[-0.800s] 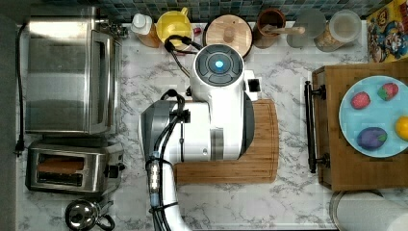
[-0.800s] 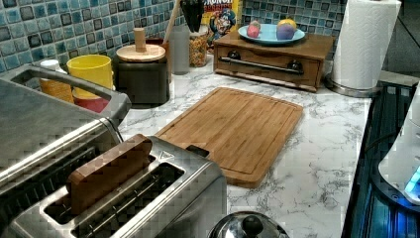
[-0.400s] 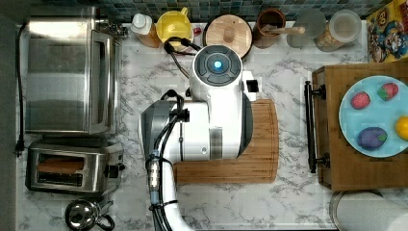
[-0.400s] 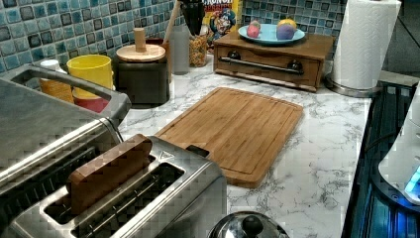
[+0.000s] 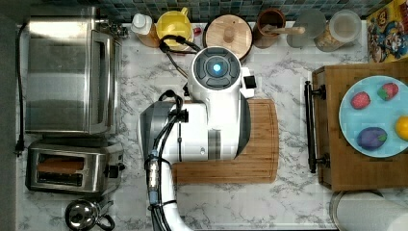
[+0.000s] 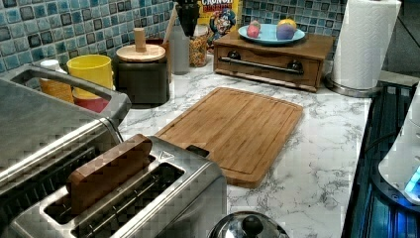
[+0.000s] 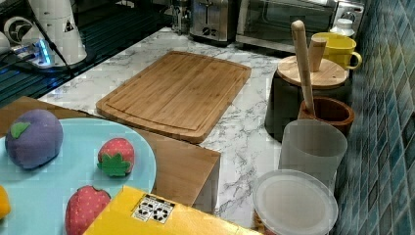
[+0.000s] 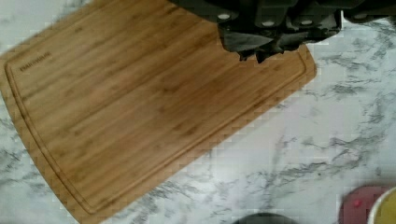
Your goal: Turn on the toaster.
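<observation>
A white marble counter [image 5: 288,207] runs under a blue-tiled wall. In the top view the toaster [image 5: 72,166] sits at the lower left of the frame, just below the larger toaster oven [image 5: 67,72], with 1 brown slice [image 5: 60,166] in 1 of its 2 slots and its black lever [image 5: 114,169] facing the arm. In the left view the slice [image 6: 109,171] stands tall out of the slot. The white arm [image 5: 211,115] hangs over the bamboo cutting board [image 5: 260,154] at the frame's centre, well apart from the toaster. The gripper [image 8: 273,35] shows dark above the board in the wrist view; whether its jaws are parted or closed cannot be told.
</observation>
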Motion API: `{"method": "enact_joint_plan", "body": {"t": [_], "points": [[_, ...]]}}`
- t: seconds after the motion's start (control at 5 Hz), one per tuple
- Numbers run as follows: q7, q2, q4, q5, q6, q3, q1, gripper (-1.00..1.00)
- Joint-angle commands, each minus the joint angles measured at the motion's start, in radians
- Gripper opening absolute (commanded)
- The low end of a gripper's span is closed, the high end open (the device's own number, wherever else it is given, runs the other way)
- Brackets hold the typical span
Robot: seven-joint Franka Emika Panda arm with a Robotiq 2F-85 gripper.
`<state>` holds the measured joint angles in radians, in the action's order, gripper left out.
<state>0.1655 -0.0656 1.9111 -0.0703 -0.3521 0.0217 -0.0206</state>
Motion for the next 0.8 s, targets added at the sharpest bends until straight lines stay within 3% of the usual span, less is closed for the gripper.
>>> {"method": "enact_joint_plan", "body": {"t": [0.2,0.4,0.6,0.8], "points": [[0.182,0.131,0.155,-0.061,-0.067,0.140,-0.110,-1.00],[0.221,0.195,0.229,-0.115,-0.153,0.173,-0.108,-1.00],[0.249,0.201,0.229,-0.120,-0.133,0.234,-0.078,-1.00],[0.268,0.203,0.253,-0.158,-0.134,0.232,-0.101,-1.00]]}}
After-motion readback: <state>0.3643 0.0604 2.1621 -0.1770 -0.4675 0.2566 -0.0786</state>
